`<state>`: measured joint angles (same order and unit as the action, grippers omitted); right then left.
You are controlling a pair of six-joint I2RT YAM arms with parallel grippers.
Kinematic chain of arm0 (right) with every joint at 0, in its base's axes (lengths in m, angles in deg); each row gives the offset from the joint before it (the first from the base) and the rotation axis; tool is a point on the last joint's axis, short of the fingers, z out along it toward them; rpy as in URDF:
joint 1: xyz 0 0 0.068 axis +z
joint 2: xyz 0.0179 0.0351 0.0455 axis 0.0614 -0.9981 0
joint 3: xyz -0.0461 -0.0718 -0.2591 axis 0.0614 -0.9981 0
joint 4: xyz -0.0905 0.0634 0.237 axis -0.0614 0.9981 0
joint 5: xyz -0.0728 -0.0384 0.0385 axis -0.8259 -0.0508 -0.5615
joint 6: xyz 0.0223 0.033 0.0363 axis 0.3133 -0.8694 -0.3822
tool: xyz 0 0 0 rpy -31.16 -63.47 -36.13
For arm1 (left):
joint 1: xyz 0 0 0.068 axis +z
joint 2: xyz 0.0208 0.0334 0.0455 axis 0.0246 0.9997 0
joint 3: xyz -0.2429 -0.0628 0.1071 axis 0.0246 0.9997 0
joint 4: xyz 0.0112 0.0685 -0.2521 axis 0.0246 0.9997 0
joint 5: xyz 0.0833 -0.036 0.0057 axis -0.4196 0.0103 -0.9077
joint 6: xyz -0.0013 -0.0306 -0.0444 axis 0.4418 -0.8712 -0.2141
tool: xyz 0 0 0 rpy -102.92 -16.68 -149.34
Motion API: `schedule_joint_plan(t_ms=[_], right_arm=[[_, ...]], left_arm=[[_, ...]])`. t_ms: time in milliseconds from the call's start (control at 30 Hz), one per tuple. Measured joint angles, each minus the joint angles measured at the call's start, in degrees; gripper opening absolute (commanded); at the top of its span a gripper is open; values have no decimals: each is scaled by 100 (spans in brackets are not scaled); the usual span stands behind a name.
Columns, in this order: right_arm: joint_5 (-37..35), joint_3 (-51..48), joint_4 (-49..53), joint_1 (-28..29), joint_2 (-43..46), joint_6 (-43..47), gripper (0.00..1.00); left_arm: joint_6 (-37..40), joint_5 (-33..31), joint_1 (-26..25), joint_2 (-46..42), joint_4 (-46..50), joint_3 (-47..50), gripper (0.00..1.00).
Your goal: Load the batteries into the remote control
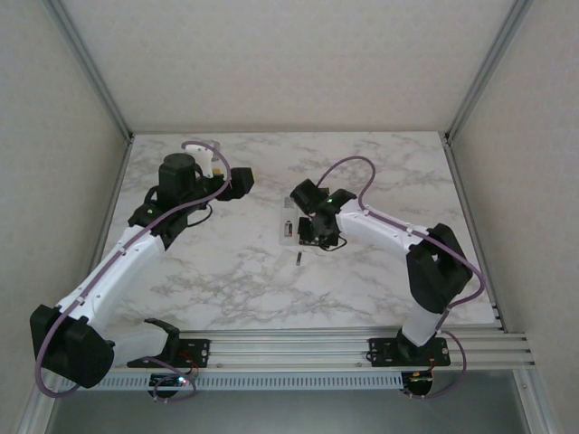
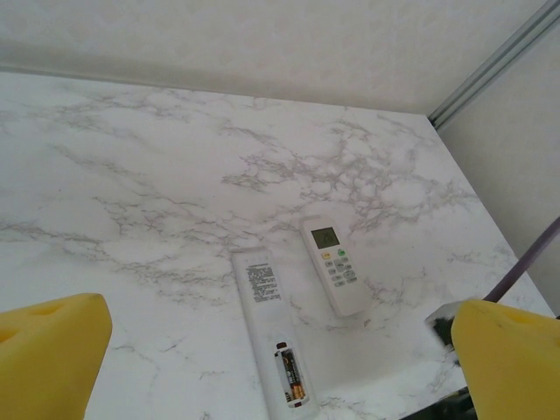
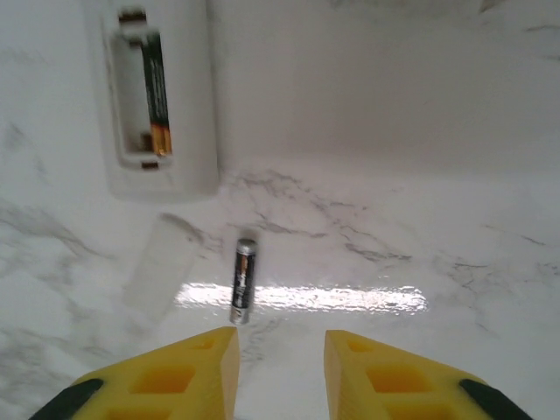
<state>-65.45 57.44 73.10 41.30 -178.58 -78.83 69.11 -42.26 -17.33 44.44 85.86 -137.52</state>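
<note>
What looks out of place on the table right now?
A loose battery lies on the table just off the end of the face-down remote, beside a detached white cover. The remote's open compartment holds only one seated battery; its other slot is empty.

On the table (image 2: pixel 131 175), an opened remote (image 2: pixel 261 302) lies beside a second remote (image 2: pixel 335 265), one battery (image 2: pixel 291 374) in its compartment; a loose battery (image 3: pixel 244 280) and cover (image 3: pixel 162 262) lie just off its end.
</note>
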Motion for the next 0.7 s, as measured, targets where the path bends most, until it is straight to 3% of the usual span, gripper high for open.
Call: schedule_joint_plan(t_ms=[100, 267, 467, 700], right_arm=[[-225, 140, 111, 173, -94, 1178, 39], [-664, -101, -363, 345, 195, 3869, 49], [-645, -457, -492, 345, 481, 7154, 47], [-756, -837, -944, 439, 127, 9790, 45]], left_arm=[[0, 11, -31, 2, -2, 0, 100], [-2, 31, -81, 9, -4, 0, 99], [0, 11, -83, 24, 2, 0, 99], [0, -20, -85, 39, 72, -111, 99]])
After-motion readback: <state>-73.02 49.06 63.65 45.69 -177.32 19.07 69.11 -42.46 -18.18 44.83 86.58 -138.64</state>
